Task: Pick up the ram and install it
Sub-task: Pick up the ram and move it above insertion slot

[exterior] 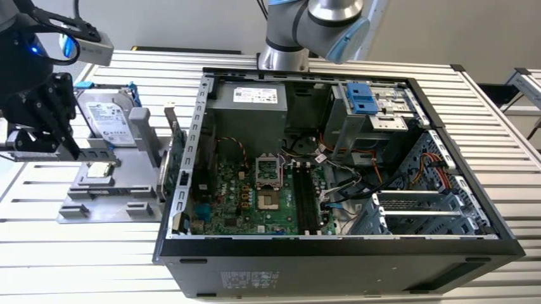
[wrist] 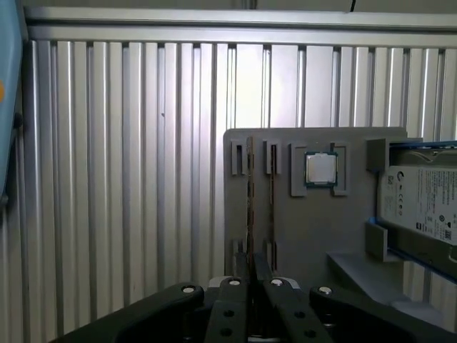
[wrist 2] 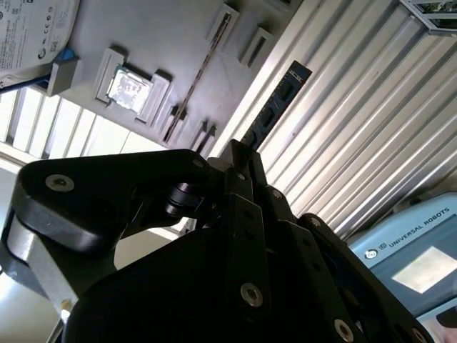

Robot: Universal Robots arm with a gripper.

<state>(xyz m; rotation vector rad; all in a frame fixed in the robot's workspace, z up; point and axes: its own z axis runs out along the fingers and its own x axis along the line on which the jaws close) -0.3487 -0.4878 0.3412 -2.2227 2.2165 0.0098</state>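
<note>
My black gripper [wrist 2: 239,153] is shut on the ram [wrist 2: 277,103], a long narrow stick with dark chips that juts out past the fingertips. In the first wrist view the ram [wrist: 250,204] shows edge-on as a thin line rising from the gripper [wrist: 250,277], over the grey fixture [wrist: 314,229]. In the exterior view the gripper [exterior: 61,130] hangs above the ribbed table at the far left, beside the fixture [exterior: 106,190] and well away from the open computer case [exterior: 338,253]. The black memory slots [exterior: 306,197] lie on the motherboard inside the case.
The fixture carries a silver hard drive [exterior: 108,120] in a blue-handled frame, a processor chip [wrist: 320,168] and an upright expansion card [exterior: 176,149]. A thin strip [wrist: 271,204] lies in a neighbouring slot. Cables and a drive cage fill the case's right side.
</note>
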